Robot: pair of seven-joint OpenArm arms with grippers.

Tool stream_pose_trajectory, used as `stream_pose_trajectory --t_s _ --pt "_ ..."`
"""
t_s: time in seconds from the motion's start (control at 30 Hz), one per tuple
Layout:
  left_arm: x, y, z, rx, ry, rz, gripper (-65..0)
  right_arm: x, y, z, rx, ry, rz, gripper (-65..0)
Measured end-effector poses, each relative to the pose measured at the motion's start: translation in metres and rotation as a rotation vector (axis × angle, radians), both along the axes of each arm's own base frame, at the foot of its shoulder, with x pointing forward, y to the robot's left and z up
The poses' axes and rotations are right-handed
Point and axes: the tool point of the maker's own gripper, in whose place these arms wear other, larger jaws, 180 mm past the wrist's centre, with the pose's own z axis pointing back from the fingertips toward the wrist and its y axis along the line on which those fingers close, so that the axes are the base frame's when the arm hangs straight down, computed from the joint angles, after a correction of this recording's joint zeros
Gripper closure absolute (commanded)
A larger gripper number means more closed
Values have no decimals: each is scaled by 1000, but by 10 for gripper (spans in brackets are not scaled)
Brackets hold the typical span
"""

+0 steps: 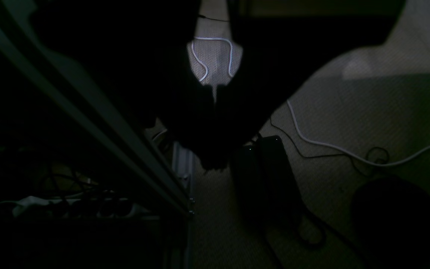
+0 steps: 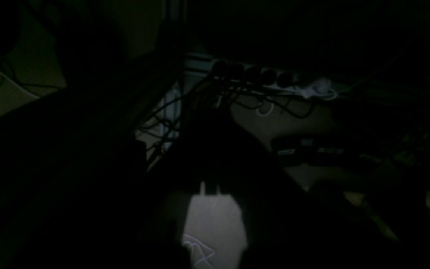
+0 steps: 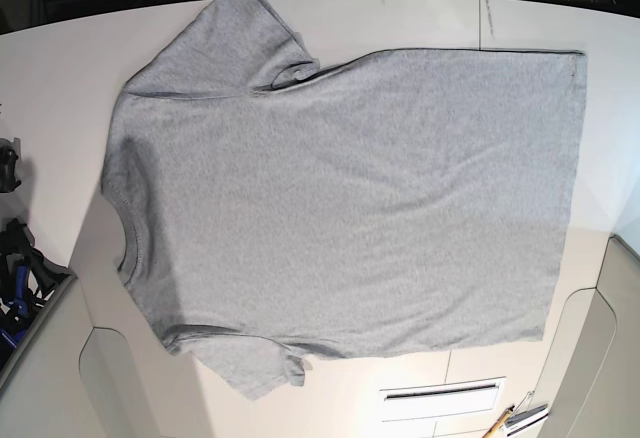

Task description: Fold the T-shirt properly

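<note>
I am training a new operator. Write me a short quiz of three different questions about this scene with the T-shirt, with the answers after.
1. True or false: the T-shirt is already folded in half.
2. In the base view, the collar of the shirt points to which side? A) left B) right C) top
3. Fill in: the side of the shirt facing up shows ____ lettering.

Key:
1. False. It lies spread flat on the white table, both sleeves out.
2. A. The neck opening is at the left edge, the hem at the right.
3. No. The upper side is plain grey.
</note>
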Motion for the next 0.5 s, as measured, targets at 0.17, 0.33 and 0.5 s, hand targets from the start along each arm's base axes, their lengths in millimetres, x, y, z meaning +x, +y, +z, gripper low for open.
stream_pose_trajectory --t_s 0.17,0.33,0.5 --pt "-5 -1 1 -3 -28 2 0 -5 -1 0 0 -1 0 0" --pt "-29 -1 4 -6 -27 3 0 -30 -14 -1 -29 26 -7 0" --pt "-47 5 11 -26 -56 -2 0 -58 -33 3 -49 35 0 0"
